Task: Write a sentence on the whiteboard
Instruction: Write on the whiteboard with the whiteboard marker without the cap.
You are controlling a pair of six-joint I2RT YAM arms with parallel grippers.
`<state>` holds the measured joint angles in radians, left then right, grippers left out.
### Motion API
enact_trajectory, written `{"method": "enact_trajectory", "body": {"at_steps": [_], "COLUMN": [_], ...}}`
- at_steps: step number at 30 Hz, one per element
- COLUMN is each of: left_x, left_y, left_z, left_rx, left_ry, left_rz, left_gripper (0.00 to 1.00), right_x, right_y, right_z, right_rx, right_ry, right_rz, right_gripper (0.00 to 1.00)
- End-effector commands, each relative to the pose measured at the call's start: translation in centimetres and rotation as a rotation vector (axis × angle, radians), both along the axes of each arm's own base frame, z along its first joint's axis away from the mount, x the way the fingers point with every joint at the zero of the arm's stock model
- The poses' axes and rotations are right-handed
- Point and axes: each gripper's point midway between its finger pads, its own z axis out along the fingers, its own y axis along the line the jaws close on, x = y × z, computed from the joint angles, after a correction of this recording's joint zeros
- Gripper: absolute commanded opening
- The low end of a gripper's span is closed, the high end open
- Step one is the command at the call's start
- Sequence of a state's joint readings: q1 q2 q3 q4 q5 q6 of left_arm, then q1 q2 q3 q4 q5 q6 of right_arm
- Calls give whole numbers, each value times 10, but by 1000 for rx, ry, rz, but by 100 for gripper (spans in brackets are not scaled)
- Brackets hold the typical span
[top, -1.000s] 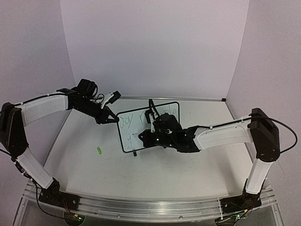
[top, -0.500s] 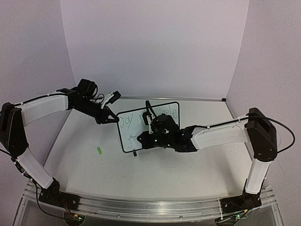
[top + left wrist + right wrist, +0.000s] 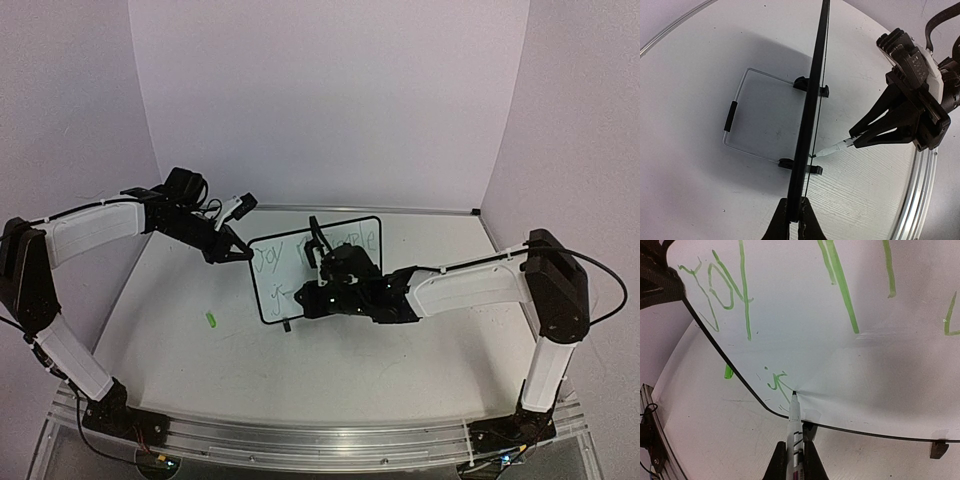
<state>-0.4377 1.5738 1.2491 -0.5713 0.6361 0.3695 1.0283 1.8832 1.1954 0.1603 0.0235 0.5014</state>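
At far left of the overhead view, the left gripper point(image 3: 238, 254) pinches the whiteboard point(image 3: 272, 280) by its left edge. Its own camera sees the board only edge-on, so the writing face is hidden there. That view does show what stands behind the board: a bent wire stand point(image 3: 740, 115) with a black sleeve, and two small black feet point(image 3: 810, 86) on the table.

A small green piece point(image 3: 211, 320) (probably a marker cap, too small to be sure) lies on the table near the board's lower left corner.

The sentence point(image 3: 722, 285) is only partly legible. "Joy" reads clearly at upper left, the next letters are cut off by the top of the right wrist picture, and from above the right wrist covers the middle of the first line. Below it sits one small green squiggle point(image 3: 777, 380).

The right gripper point(image 3: 792, 460) is pressed onto a white marker point(image 3: 795, 427), whose tip touches the board just right of that squiggle, near the bottom frame.

The table point(image 3: 180, 380) is white with faint scuffs. An aluminium rail point(image 3: 300, 435) runs along its near edge, and pale lilac walls point(image 3: 330, 100) enclose it.
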Motion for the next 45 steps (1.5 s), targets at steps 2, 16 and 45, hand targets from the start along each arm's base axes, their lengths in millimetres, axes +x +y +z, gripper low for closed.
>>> {"method": "enact_trajectory", "body": {"at_steps": [2,16,45], "left_x": [4,4,4], "left_y": [8,8,8], "left_z": [-16,-16,-18], "left_rx": [93,94,97], "left_ry": [-16,-17,-11], "left_rz": [17,18,16], "left_gripper": [0,0,0], "right_x": [16,16,8], "right_y": [-2,-1,3], "right_z": [38,60,63], "right_rx": [47,91,139], "right_ry": [-77,-106,-97], "right_rz": [-57,-54,-10], "right_gripper": [0,0,0]}}
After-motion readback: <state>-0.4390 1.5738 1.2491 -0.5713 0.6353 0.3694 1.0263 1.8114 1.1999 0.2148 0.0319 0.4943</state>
